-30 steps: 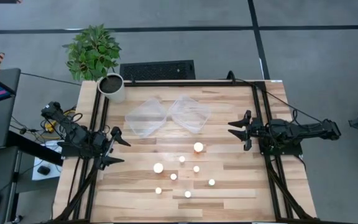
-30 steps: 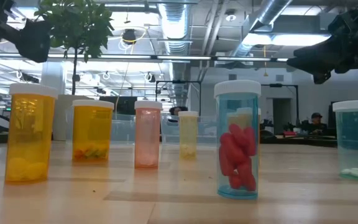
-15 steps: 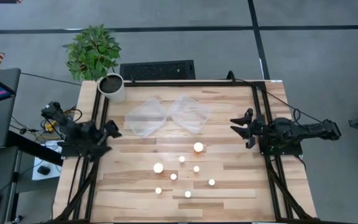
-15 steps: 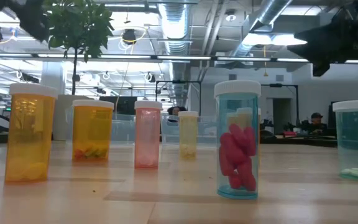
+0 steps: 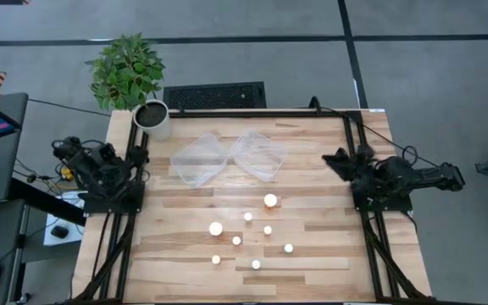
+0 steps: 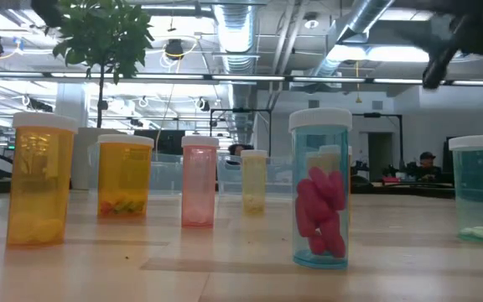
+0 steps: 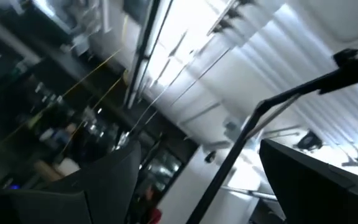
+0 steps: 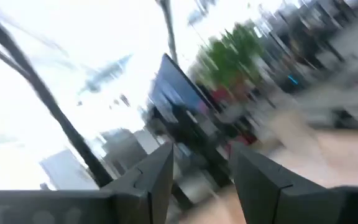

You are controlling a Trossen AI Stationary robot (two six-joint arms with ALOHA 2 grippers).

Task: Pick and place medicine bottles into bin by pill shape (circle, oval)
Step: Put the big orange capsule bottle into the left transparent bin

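at table's left edge: left gripper [image 5: 134,161] folded back, fingers [image 7: 114,177] apart | right gripper [image 5: 339,161] at right edge, fingers [image 8: 260,180] apart | medicine bottles [image 5: 248,230] between both, untouched

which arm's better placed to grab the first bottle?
Right, marginally. Right gripper sits over the table edge, nearer the medicine bottles. Left gripper is folded back at the frame.

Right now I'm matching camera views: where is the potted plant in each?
High view: plant upper left, at a table corner.
Low view: upper left, behind the medicine bottles.
Left wrist view: not in it.
Right wrist view: green blur, probably it.
Shared landmark: those bottles.
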